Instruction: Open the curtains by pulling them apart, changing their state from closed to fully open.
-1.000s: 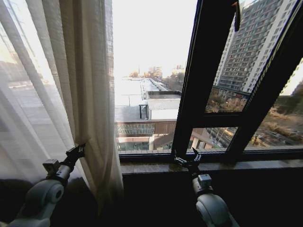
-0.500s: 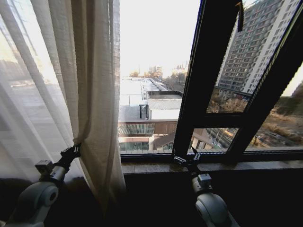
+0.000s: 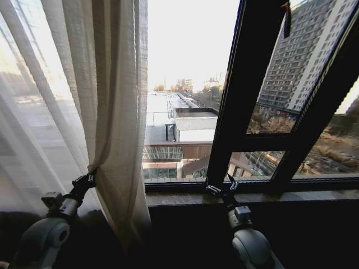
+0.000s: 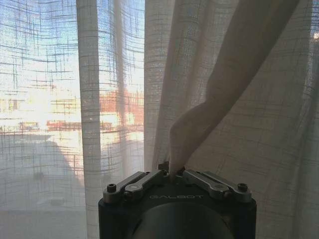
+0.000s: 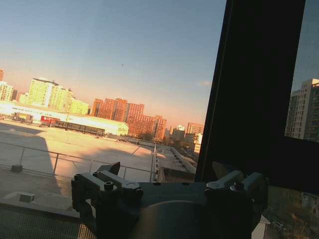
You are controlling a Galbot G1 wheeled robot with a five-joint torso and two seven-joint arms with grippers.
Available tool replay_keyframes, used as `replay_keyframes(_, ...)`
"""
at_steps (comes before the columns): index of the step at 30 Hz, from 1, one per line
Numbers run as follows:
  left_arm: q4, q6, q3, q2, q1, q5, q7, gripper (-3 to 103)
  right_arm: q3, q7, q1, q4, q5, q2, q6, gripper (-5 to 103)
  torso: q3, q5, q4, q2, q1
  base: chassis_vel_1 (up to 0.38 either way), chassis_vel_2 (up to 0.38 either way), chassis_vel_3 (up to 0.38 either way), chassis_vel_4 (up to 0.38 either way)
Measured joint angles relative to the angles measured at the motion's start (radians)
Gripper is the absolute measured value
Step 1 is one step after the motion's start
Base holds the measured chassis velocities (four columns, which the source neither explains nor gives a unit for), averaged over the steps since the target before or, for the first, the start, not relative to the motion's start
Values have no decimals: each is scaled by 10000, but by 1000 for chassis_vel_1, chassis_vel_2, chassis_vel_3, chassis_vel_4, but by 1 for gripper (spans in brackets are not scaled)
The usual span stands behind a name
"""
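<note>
Hanging vertical curtains, fold pinched in left hand

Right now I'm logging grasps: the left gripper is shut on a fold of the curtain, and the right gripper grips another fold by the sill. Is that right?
Not quite. The left gripper is shut on a fold of the curtain, but the right gripper holds nothing: the right wrist view shows its fingers spread apart before bare window glass, with no fabric near.
</note>
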Motion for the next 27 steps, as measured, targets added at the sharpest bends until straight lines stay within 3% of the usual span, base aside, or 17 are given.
replay_keyframes(10, -26, -2, 34, -113, -4, 18, -7, 0, 7, 4, 48, -140, 50, -36, 292, 100, -1, -5, 3, 1, 1, 197, 206, -200, -212)
replay_keyframes(19, -11, 1, 47, -237, -17, 33, -63, 0, -5, 1, 71, -192, 59, -72, 320, 100, 0, 9, -4, 0, 0, 16, 14, -17, -19)
replay_keyframes(21, 100, 125, 39, -250, -113, 29, -407, 0, -2, 0, 68, -192, 61, -89, 327, 100, 1, 6, -4, 0, 0, -39, -53, 42, 71)
replay_keyframes(23, 437, 445, -196, -336, -485, 61, -1553, 0, -2, -21, 84, -197, 74, -133, 342, 100, 0, 1, -3, 0, 0, -11, -25, 7, 18)
replay_keyframes(25, 732, 538, -484, -382, -748, 198, -2362, 0, -17, -60, 135, -238, 81, -153, 356, 100, 0, 0, -1, 0, 0, 0, 0, 0, 0)
replay_keyframes(26, 732, 538, -484, -382, -748, 198, -2362, 0, -17, -60, 135, -238, 81, -153, 356, 100, 0, 0, -1, 0, 0, 0, 0, 0, 0)
replay_keyframes(27, 946, 650, -775, -398, -908, 253, -3011, 0, -48, -87, 173, -269, 83, -154, 364, 100, 0, -3, -2, 1, 0, 0, 0, 0, 0)
